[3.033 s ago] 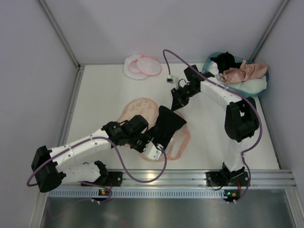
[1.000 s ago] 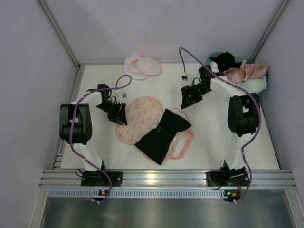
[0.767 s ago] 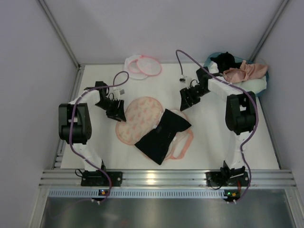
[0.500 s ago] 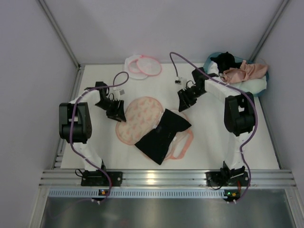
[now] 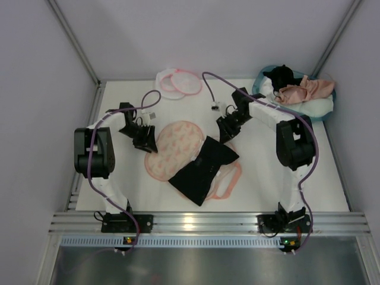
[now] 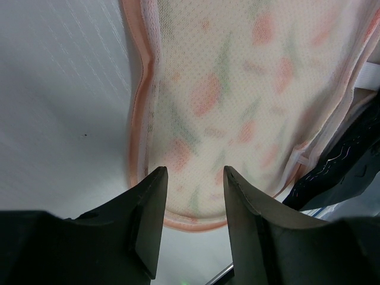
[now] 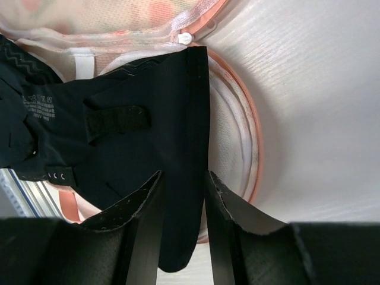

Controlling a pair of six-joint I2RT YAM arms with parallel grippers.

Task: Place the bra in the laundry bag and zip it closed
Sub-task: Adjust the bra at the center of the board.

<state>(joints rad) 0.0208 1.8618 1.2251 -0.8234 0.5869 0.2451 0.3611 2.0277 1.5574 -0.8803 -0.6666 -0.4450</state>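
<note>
A black bra [image 5: 202,169] lies across a peanut-shaped, orange-printed mesh laundry bag [image 5: 175,139] with a pink zip rim, mid-table. My left gripper [image 5: 145,141] hovers open over the bag's left edge [image 6: 237,89], with nothing between its fingers [image 6: 193,172]. My right gripper [image 5: 224,129] is at the bra's upper right corner. In the right wrist view its jaws [image 7: 183,175] stand a narrow gap apart over the black cloth [image 7: 119,119] beside the bag's rim [image 7: 231,136]. Whether they touch the cloth I cannot tell. A white zip pull [image 7: 185,38] shows at the rim.
A teal basket [image 5: 323,107] at the back right holds a salmon-pink bra [image 5: 309,89] and a black garment [image 5: 280,75]. A small round white mesh pouch [image 5: 181,82] with a pink rim lies at the back centre. Walls close in the table on three sides.
My right gripper slid left and nearer onto the black bra's upper corner, and its jaws narrowed. The left arm, earlier stretched over the bra, has held at the bag's left edge for the past second.
</note>
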